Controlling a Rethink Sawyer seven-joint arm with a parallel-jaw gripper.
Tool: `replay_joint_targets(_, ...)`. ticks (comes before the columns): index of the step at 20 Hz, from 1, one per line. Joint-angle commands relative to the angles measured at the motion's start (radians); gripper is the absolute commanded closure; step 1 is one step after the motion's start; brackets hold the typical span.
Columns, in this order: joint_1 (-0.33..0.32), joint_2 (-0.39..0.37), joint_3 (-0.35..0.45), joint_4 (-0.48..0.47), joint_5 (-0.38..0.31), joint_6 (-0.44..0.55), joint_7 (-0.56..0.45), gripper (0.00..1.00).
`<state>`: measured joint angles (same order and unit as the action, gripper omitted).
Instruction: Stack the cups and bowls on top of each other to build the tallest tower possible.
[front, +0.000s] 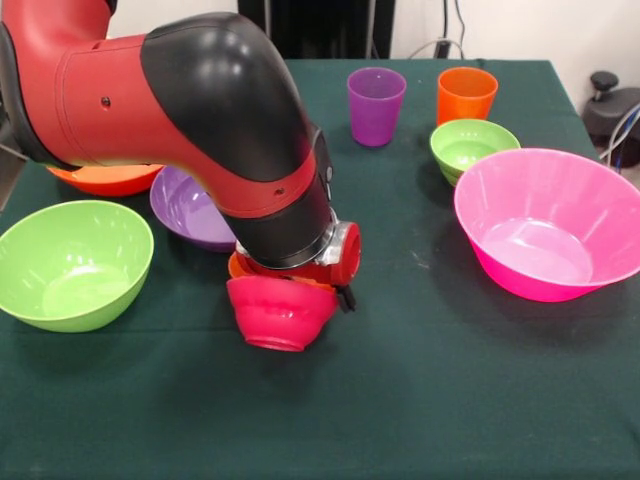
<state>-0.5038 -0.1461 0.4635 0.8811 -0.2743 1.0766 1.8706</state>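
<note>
Arm (200, 120) comes down from the upper left and covers the middle of the table (420, 400); its wrist sits right over two small nested bowls, so the claw itself is mostly hidden and I cannot tell whether it is spread, closed or gripping anything. The pair: small red-magenta bowl (280, 315), near the table's front centre, with the rim of a small orange bowl (240, 266) showing just inside it. The red-magenta bowl looks tipped, its base turned toward the camera and not flat on the cloth. Risks, as judgement: if the arm lifts or shifts sideways from here, the pair could tilt or slide, since glossy nested plastic gives little grip; the inner bowl could pop out if it is seated crooked. The purple bowl (185, 210) lies just behind the pair and partly under the arm, so a sweep back could knock it. Spare pieces: large lime green bowl (72, 262) at left, an orange bowl (105, 180) behind it, huge pink bowl (548, 225) at right, small green bowl (470, 147), purple cup (375, 105), orange cup (466, 95). No yellow cup in view.
</note>
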Motion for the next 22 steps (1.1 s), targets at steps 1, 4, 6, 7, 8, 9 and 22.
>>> replay_joint_targets(1, 0.026, 0.024, -0.055, -0.057, -0.060, -0.044, 0.005, 0.00)
replay_joint_targets(4, 0.029, 0.035, -0.055, -0.099, -0.066, -0.002, -0.031, 0.00)
replay_joint_targets(6, 0.034, 0.042, -0.060, -0.122, -0.076, 0.013, -0.053, 0.00)
replay_joint_targets(7, 0.036, 0.043, -0.062, -0.129, -0.082, 0.016, -0.064, 0.00)
replay_joint_targets(8, 0.036, 0.040, -0.064, -0.118, -0.082, 0.010, -0.072, 0.00)
replay_joint_targets(9, 0.037, 0.041, -0.064, -0.120, -0.083, 0.013, -0.079, 0.00)
replay_joint_targets(22, 0.026, 0.018, -0.076, -0.057, -0.066, -0.018, -0.080, 1.00)
